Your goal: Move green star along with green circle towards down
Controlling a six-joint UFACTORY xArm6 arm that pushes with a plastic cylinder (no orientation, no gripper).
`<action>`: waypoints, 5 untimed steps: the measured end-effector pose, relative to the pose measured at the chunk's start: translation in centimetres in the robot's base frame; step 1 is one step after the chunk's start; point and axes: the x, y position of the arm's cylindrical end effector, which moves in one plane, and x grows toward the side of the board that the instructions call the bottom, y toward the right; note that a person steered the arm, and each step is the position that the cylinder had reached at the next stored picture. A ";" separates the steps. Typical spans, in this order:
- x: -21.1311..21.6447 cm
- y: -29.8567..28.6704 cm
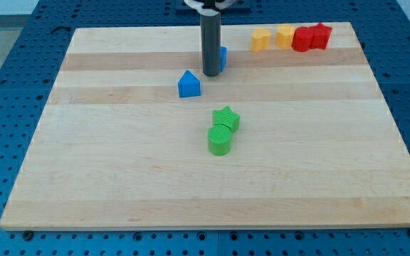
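Note:
The green star [227, 118] lies near the board's middle, and the green circle [220, 140] touches it just below. My tip [211, 73] stands above them toward the view's top, a clear gap away from the star. The tip is right beside a blue block [222, 57] that the rod partly hides. A second blue block [188, 84], house-shaped, sits just left of and below the tip.
At the view's top right stand two yellow blocks [260, 40] [285, 35] and two red blocks [304, 38] [322, 35] in a row. The wooden board [119, 178] lies on a blue perforated table.

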 end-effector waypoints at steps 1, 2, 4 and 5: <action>0.0 0.0; 3.2 0.2; 6.8 3.7; 7.4 4.8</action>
